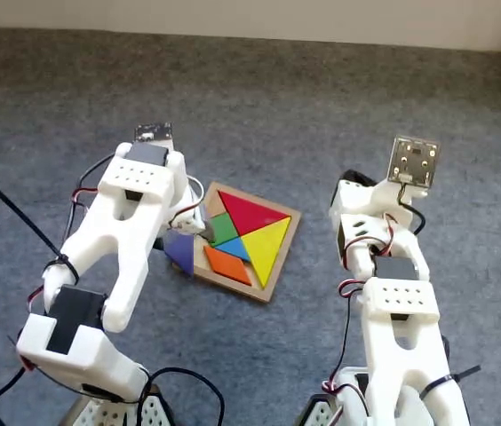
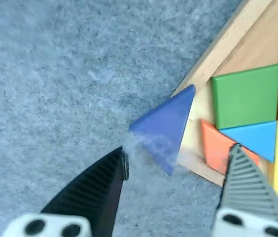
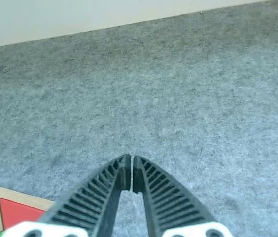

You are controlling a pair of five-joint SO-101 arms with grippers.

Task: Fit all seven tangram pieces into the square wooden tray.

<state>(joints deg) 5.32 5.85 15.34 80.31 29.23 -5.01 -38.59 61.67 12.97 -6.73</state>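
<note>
The left gripper (image 2: 178, 155), fingers spread wide, has the blue triangle (image 2: 166, 126) just ahead, overlapping the wooden tray (image 2: 223, 47) rim.

- L arm (image 1: 131, 231) stretched fwd, wrist tipped down.
- L gripper (image 2: 178, 155) low, jaws spread wide.
- R arm (image 1: 393, 297) reaching fwd.
- R gripper (image 3: 131, 170) jaws pressed together.

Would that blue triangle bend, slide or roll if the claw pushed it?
Probably stiff: the blue triangle keeps crisp straight edges. Flat, so it shouldn't roll. It seems propped on the tray rim, so a nudge might tip or slide it.
</note>
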